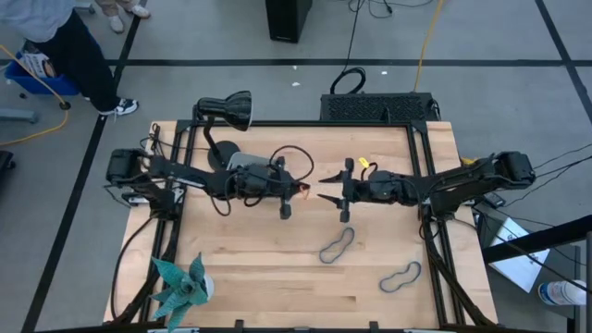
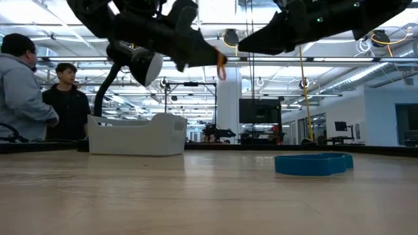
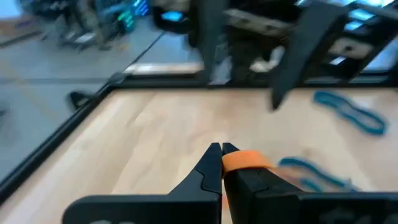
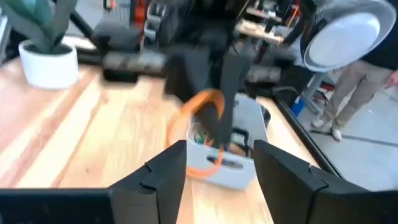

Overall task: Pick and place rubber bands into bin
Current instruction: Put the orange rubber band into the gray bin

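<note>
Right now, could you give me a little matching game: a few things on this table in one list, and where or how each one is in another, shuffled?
Things:
1. left claw
2. right claw
3. bin
4. plant

States:
A. open, holding nothing
B. at a table corner, in a white pot
C. shut on an orange band
D. behind the left arm, under the lamp

Pairs: 1-C, 2-A, 3-D, 4-B
</note>
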You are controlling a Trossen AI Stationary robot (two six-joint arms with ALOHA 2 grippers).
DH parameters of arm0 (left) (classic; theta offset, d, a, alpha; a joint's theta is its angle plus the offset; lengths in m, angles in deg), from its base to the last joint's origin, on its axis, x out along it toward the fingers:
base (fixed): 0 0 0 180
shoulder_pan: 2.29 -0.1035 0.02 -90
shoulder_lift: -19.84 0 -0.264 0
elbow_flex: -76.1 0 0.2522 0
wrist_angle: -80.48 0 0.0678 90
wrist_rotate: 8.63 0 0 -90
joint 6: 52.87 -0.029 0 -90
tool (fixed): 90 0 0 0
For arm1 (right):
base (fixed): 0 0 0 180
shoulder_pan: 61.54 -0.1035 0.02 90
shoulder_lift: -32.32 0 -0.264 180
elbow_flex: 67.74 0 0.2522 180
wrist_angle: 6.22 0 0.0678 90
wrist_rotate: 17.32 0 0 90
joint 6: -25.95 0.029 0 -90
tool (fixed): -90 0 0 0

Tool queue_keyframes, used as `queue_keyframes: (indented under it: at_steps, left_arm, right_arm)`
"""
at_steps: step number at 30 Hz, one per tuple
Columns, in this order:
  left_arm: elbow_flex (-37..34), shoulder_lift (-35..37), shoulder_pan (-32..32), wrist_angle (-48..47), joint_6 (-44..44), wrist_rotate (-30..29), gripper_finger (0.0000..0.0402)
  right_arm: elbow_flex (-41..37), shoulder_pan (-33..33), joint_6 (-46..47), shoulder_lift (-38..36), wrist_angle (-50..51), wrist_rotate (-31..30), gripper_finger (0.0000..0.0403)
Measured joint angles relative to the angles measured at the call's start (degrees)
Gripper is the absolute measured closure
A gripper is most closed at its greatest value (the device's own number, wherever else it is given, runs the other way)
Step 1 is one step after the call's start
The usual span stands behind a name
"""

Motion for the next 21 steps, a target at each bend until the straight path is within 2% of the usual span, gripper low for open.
queue_keyframes:
  at_steps: [11,15,19,21]
  left_arm:
    - [0.00,23.15,-0.81,-27.89,-0.61,-13.45,0.0391]
    - [0.00,27.57,-0.81,-38.35,2.28,-20.12,0.0397]
    - [0.00,28.16,-0.81,-47.93,8.18,-26.71,0.0389]
    - [0.00,27.47,-0.89,-50.96,10.73,-27.93,0.0392]
  right_arm:
    - [-0.01,0.00,1.08,-5.32,7.63,-0.03,0.0220]
    - [-0.01,0.00,1.01,-5.27,7.76,-0.05,0.0221]
    - [-0.01,0.00,0.92,-5.27,8.03,-0.06,0.0219]
    - [-0.01,0.05,0.82,-5.27,7.98,-0.07,0.0221]
